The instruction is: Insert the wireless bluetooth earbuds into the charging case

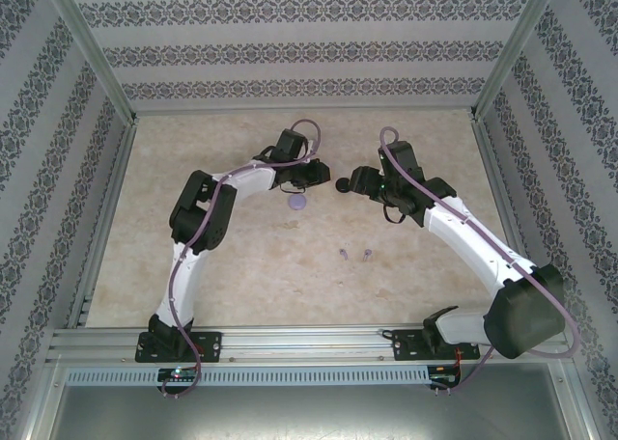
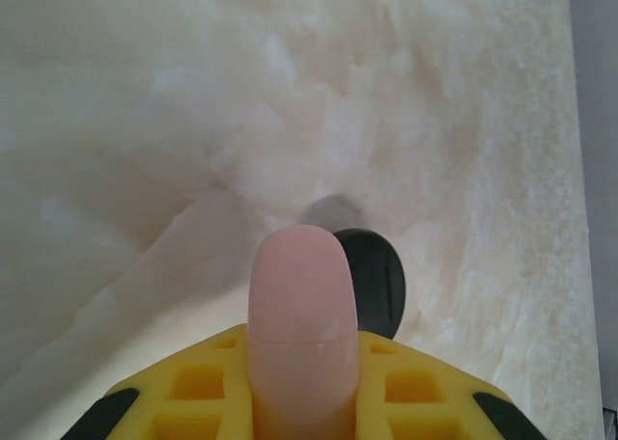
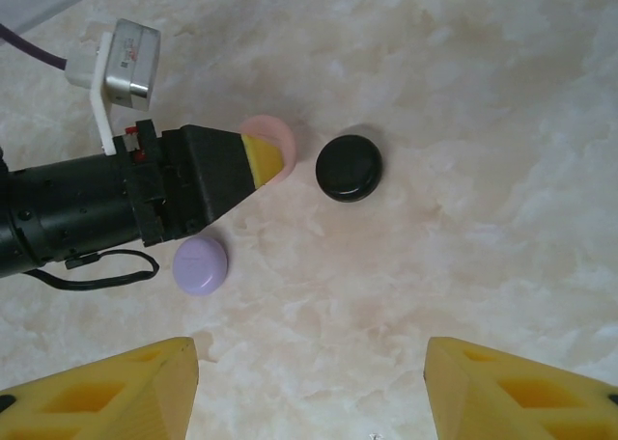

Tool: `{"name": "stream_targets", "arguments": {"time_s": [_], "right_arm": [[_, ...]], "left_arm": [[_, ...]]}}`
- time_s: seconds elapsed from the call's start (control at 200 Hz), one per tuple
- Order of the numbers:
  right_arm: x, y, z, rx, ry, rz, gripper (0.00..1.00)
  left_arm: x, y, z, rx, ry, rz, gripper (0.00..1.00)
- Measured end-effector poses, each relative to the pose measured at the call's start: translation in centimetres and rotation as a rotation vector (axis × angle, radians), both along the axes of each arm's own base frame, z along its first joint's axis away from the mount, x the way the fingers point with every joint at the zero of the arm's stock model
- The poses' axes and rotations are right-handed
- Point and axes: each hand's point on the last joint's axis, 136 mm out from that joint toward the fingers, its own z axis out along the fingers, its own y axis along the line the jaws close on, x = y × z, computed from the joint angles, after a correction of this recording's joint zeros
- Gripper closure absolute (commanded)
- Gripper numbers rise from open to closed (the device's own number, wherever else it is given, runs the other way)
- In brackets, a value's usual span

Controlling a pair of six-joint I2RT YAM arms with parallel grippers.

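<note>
My left gripper (image 2: 301, 353) is shut on a closed pale pink charging case (image 2: 294, 286), held edge-on between its yellow fingers; from the right wrist view the pink case (image 3: 267, 134) pokes out past the left gripper (image 3: 263, 160). A closed black case (image 3: 349, 167) lies on the table just beyond it, also seen as the black case (image 2: 375, 278). A closed purple case (image 3: 201, 264) lies beside the left arm. My right gripper (image 3: 309, 382) hangs open above bare table, nothing between its fingers. Two small purple earbuds (image 1: 344, 255) lie nearer the arm bases.
The marble-patterned table (image 1: 232, 266) is walled by a metal frame and patterned panels. The two grippers face each other near the table's middle, the left gripper (image 1: 319, 175) and right gripper (image 1: 355, 181) with the black case (image 1: 342, 182) between them.
</note>
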Motion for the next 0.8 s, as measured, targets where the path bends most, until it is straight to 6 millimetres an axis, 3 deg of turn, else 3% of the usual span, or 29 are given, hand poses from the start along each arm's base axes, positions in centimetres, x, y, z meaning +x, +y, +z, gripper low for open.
{"name": "stream_targets", "arguments": {"time_s": [0.34, 0.63, 0.804], "right_arm": [[0.2, 0.1, -0.2, -0.001, 0.002, 0.0, 0.32], [0.5, 0.1, 0.6, 0.0, -0.012, -0.004, 0.3], [0.5, 0.0, 0.9, -0.013, -0.013, -0.012, 0.28]], "left_arm": [[-0.6, 1.2, -1.5, 0.098, 0.128, 0.038, 0.59], [-0.8, 2.5, -2.0, 0.141, 0.165, 0.057, 0.51], [-0.1, 4.2, -0.6, 0.144, 0.128, 0.072, 0.49]]}}
